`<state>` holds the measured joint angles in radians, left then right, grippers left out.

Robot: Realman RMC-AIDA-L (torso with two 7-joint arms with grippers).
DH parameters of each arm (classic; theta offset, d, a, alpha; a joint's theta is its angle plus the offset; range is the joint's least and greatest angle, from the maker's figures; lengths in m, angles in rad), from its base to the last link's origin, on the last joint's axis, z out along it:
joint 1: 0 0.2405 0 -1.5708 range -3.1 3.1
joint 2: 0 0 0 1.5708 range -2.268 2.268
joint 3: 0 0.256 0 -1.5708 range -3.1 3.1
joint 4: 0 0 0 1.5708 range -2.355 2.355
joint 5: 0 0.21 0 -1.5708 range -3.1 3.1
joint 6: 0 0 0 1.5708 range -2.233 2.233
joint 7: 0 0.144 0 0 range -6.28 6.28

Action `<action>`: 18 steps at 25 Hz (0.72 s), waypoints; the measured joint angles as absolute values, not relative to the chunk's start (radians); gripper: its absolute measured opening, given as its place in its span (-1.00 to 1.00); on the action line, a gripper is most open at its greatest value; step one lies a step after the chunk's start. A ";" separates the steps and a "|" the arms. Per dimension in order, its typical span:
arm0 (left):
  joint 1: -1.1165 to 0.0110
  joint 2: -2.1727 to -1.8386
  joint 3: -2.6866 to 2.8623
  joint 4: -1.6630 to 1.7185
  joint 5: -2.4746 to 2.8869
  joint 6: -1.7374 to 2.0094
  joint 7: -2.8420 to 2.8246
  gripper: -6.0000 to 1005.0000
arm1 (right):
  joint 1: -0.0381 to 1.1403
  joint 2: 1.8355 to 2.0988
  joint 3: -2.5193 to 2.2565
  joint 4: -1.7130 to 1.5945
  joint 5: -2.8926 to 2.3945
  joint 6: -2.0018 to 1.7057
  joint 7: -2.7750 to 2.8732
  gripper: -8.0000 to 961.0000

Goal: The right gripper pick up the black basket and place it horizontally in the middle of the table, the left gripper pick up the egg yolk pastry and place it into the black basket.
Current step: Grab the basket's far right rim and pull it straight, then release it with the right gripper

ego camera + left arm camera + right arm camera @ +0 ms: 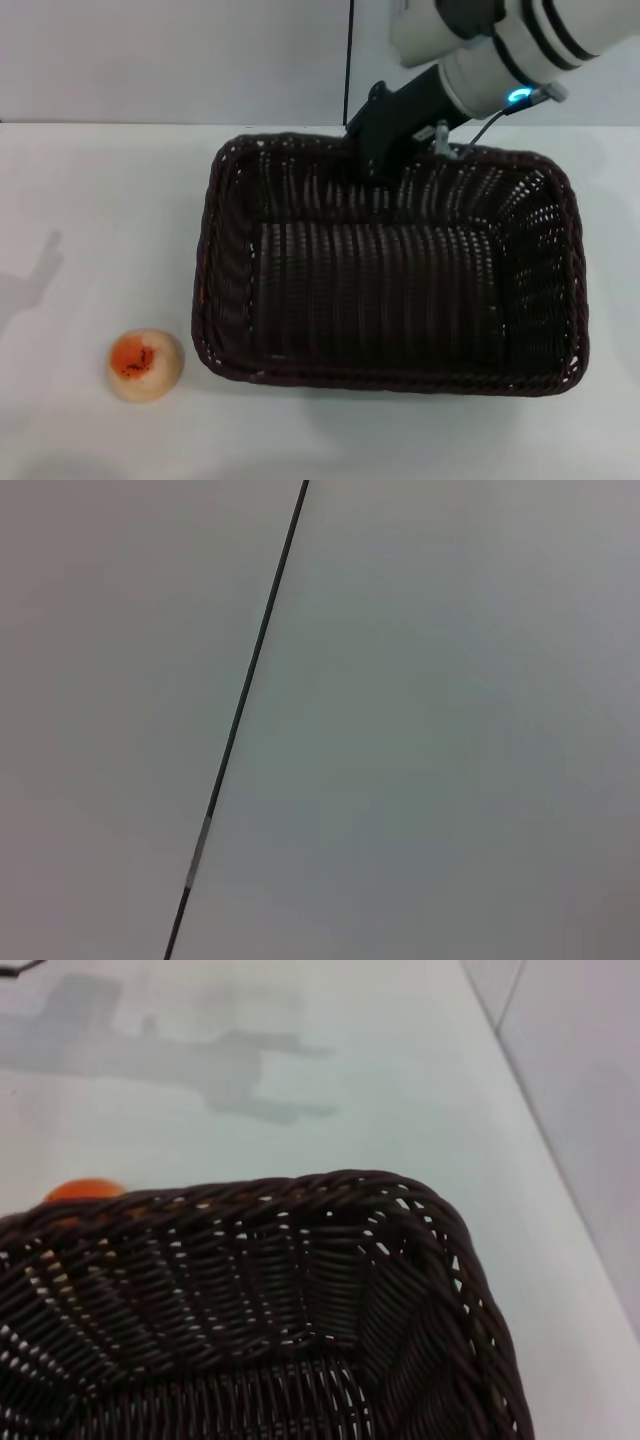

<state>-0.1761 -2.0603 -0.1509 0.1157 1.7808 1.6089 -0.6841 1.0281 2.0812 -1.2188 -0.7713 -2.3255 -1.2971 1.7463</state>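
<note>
Woven wicker black basket [400, 290], rectangular; round glazed egg yolk pastry [146, 364] beside

Head view: high, looking steeply down on the bench [90, 200], whole basket [390, 265] in frame. Right wrist view: close over one basket [250, 1310] corner, facing across the bench [380, 1090]; shares that basket. Left wrist view: blank wall only.
</note>
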 joint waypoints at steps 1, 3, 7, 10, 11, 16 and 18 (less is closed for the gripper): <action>-0.176 -2.060 -0.150 0.124 1.781 1.611 -0.684 0.65 | 1.029 2.082 -1.253 -0.766 -2.322 -1.291 1.754 -0.64; -0.173 -2.060 -0.149 0.129 1.781 1.612 -0.684 0.65 | 1.029 2.083 -1.277 -0.764 -2.319 -1.291 1.758 -0.64; -0.160 -2.060 -0.150 0.135 1.781 1.613 -0.684 0.65 | 1.026 2.086 -1.306 -0.766 -2.318 -1.289 1.783 -0.64; -0.154 -2.060 -0.151 0.138 1.781 1.617 -0.683 0.65 | 1.025 2.086 -1.309 -0.767 -2.318 -1.286 1.789 -0.64; -0.153 -2.060 -0.151 0.139 1.781 1.626 -0.683 0.65 | 1.025 2.086 -1.310 -0.772 -2.317 -1.286 1.794 -0.64; -0.144 -2.060 -0.147 0.148 1.784 1.666 -0.683 0.64 | 0.998 2.084 -1.310 -0.825 -2.307 -1.315 1.802 -0.17; -0.141 -2.060 -0.148 0.150 1.783 1.672 -0.683 0.64 | 0.985 2.084 -1.310 -0.848 -2.305 -1.321 1.802 0.02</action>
<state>-0.1410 -2.0601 -0.1477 0.1499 1.7832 1.6719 -0.6828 0.9847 2.0840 -1.3103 -0.8475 -2.3054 -1.3207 1.8019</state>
